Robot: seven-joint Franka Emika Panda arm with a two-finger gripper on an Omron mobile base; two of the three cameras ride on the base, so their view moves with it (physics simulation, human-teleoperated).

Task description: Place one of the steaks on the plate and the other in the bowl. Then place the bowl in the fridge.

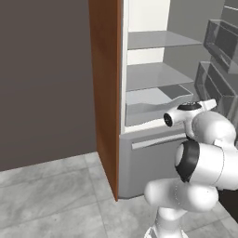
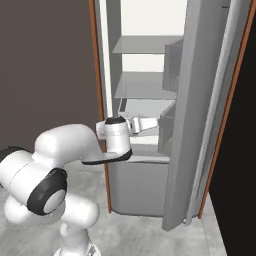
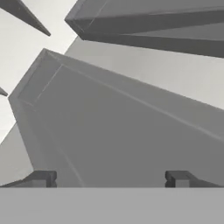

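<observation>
With the fridge [image 1: 153, 93] standing open, the arm reaches toward its interior at the height of the lower shelves. In the hand view the gripper [image 3: 109, 179] has its two dark fingertips [image 3: 41, 178] spread wide apart with nothing between them; the hand is released and empty. Ahead of the fingertips lie grey translucent door bins [image 3: 131, 127], seen at close range and steeply tilted.

From the right base view, the wrist sits between the open door [image 2: 200, 110] and the shelf edges [image 2: 145, 90], close to both. The bowl, plate and steaks cannot be located from these pictures, so whether the bowl has been set inside cannot be determined.

Hazards, as a judgement:
- Collision with the door bins. Cause: the hand points at them from nearby, and any forward motion would strike them.
- Contact between forearm and door. Cause: narrow clearance on withdrawal.
- Door swing. Cause: a sideways push from the elbow could move the door.
</observation>
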